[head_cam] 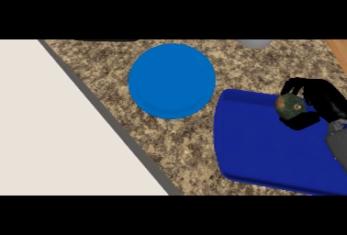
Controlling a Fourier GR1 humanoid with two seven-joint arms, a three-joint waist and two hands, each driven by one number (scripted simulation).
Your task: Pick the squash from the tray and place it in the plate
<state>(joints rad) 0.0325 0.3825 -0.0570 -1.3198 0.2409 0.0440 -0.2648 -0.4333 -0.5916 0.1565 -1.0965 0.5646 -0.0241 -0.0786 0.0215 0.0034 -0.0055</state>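
The squash point(291, 105) is small and rounded, green with orange-brown patches. It sits over the upper right part of the tray point(264, 151), near the tray's far rim. Whether it touches the tray floor or is raised above it cannot be told from this view.

The right robot hand point(317, 102) is clamped on the squash. Its black fingers arch over the top and right side of the squash, and the thumb curls under its lower edge. The grey forearm point(338, 144) enters from the right edge of the view, over the right side of the tray.

The tray is dark blue, with rounded corners and a raised rim. It lies on the right part of the desk point(176, 151), which has a speckled brown granite surface.

The plate point(171, 81) is round and lighter blue. It lies on the desk to the upper left of the tray, just beside the tray's upper left corner, and apart from the squash.

A grey object point(254, 43) shows partly at the far edge of the desk. A pale cream surface point(61, 133) fills the left side of the view, bounded by a grey diagonal edge.
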